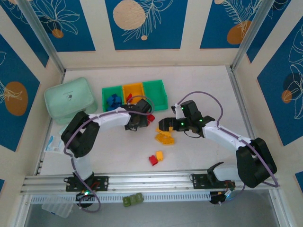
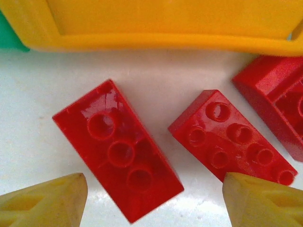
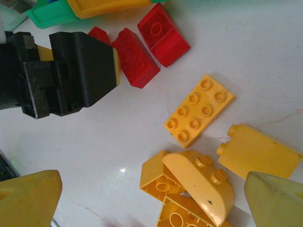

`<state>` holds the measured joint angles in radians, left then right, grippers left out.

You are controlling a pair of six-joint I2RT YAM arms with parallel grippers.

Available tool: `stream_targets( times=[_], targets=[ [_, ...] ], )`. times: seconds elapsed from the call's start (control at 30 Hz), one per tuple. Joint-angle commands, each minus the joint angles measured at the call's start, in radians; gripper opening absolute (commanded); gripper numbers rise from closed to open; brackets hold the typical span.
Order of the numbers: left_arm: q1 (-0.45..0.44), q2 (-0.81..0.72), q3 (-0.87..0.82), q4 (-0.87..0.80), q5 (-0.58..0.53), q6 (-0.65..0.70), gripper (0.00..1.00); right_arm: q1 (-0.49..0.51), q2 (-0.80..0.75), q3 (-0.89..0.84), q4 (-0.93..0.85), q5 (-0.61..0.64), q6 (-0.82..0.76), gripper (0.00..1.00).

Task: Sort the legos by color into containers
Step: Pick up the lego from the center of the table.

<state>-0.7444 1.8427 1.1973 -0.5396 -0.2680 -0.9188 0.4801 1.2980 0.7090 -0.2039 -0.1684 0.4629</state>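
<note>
left wrist: red lego between tips of left gripper

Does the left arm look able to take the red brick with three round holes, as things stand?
Probably yes: the left gripper is open over it, and the red brick lies apart from its red neighbour and the orange bin.

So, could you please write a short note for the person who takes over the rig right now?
The left gripper: jaws open, low over red bricks on the table beside the orange bin.
The right gripper: jaws open, over the yellow bricks.
Done: blue bricks lie in the left green bin.
Left to do: these red and yellow bricks, also one red brick and one yellow brick toward the near edge.
</note>
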Motion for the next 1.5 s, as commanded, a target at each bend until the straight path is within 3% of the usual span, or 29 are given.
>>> stream_targets(
  times=[0.0,0.3,0.63,0.9,1.03,1.2,1.47],
  targets=[
    [-0.002,0.038,0.041,-0.053,-0.071,0.001,0.75,-0.007,-0.021,-0.013,0.000,-0.020,-0.006,0.99],
    [0.015,0.052,0.036,-0.067,-0.099,-0.001,0.74,-0.014,-0.027,-0.016,-0.002,-0.026,-0.006,0.99],
    [0.023,-0.060,-0.049,-0.067,-0.104,-0.008,0.73,-0.018,-0.006,-0.007,0.011,-0.042,-0.001,0.99],
    [0.046,-0.016,-0.026,-0.034,-0.045,0.011,0.73,-0.018,0.010,0.000,0.014,-0.050,0.001,0.99],
    [0.054,0.014,-0.013,-0.011,-0.025,0.006,0.64,-0.018,0.006,0.001,0.005,-0.045,-0.004,0.99],
    [0.066,0.036,-0.017,0.011,0.001,0.008,0.63,-0.019,0.008,0.001,0.007,-0.045,-0.006,0.99],
    [0.071,0.009,-0.064,0.035,0.023,0.037,0.45,-0.020,0.017,0.014,0.014,-0.063,-0.005,0.99]
  ],
)
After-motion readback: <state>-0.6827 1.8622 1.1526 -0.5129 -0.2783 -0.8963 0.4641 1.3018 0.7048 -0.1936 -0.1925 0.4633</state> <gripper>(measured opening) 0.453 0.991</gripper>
